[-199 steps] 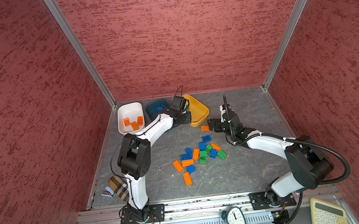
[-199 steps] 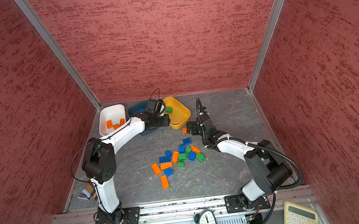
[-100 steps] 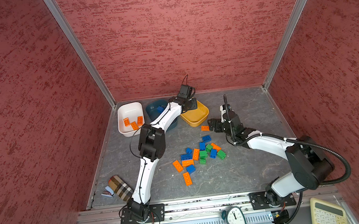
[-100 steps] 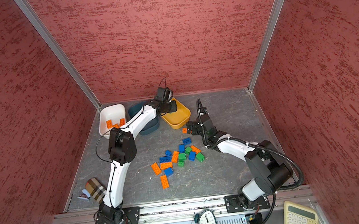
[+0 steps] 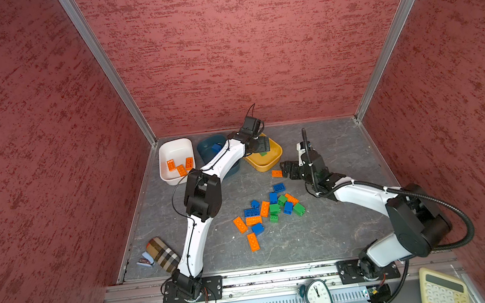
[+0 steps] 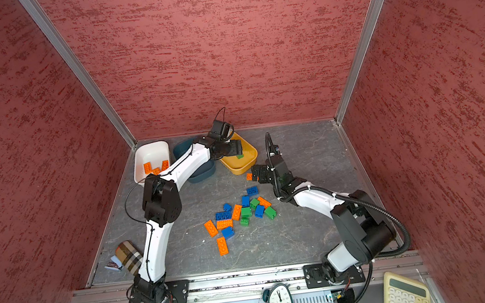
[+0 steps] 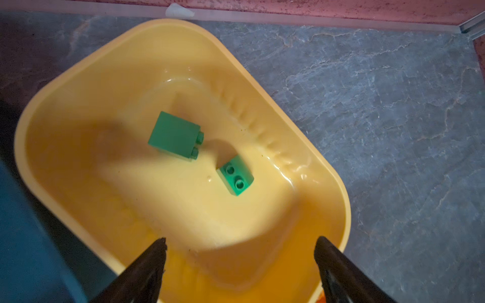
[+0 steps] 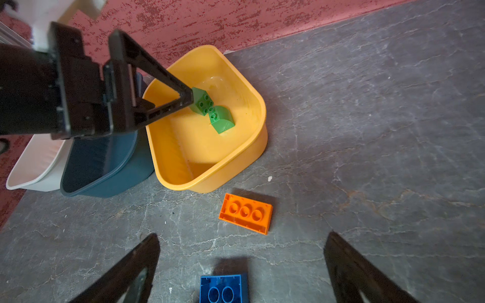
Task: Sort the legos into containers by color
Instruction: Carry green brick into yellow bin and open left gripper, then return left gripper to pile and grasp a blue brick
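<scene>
The yellow tub (image 7: 60, 126), glossy plastic with rounded corners and a ribbed inner wall, holds a square green block (image 7: 174, 135) tipped on its side and a smaller curved green piece (image 7: 235, 178) just beside it. Above this tub hangs the left claw (image 7: 240, 239), its black pointed fingers (image 7: 141, 270) spread wide, gripping nothing. The right claw (image 8: 242, 234), equally wide and empty, hovers over the grey stone-patterned table (image 8: 367, 131) just outside the yellow tub, a flat orange brick (image 8: 245, 213) lying just ahead of it. A dark teal tub (image 8: 105, 168) sits against the yellow tub; the white tub (image 5: 174, 148) beyond it carries three studded orange bricks (image 5: 181, 170).
</scene>
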You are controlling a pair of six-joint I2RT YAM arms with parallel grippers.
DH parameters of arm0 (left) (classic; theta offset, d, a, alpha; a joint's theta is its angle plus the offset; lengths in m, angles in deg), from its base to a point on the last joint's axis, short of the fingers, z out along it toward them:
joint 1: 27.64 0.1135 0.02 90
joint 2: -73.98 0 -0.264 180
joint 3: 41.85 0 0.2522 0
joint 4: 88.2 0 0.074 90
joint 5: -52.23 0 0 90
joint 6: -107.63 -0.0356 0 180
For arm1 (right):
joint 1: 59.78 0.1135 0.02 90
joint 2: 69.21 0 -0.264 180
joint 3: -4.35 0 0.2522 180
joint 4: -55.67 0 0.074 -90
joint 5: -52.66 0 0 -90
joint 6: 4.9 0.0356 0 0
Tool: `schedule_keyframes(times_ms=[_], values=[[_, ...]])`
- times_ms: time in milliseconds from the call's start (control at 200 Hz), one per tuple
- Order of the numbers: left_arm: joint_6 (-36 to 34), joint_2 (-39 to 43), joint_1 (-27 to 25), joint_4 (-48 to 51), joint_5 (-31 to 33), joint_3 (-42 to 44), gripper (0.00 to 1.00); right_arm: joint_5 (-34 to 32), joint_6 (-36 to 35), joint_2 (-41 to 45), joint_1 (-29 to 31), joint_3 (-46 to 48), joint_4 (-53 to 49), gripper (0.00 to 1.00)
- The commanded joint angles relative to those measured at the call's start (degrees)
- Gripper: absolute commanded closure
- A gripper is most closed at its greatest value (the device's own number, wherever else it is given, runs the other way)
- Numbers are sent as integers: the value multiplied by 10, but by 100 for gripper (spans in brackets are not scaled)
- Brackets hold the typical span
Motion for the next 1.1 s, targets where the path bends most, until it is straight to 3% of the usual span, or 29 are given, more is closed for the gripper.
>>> schedule_keyframes(times_ms=[0,100,210,541,897,1027,1097], values=[[-27,66,-3,-34,-17,33,6,16,-9,1,3,-3,12,1],[-38,98,-4,-39,-23,72,0,50,-29,-7,3,-8,18,1],[-45,136,-4,-48,-37,129,1,91,-47,-18,5,-19,21,1],[-39,261,-25,-36,-60,333,1,114,-37,-33,7,-32,38,1],[-76,329,-86,44,-34,454,0,151,-39,-60,7,-61,39,2],[-81,330,-102,45,-86,489,7,162,-35,-74,7,-74,32,2],[-81,321,-112,47,-79,497,13,170,-31,-77,7,-79,33,2]])
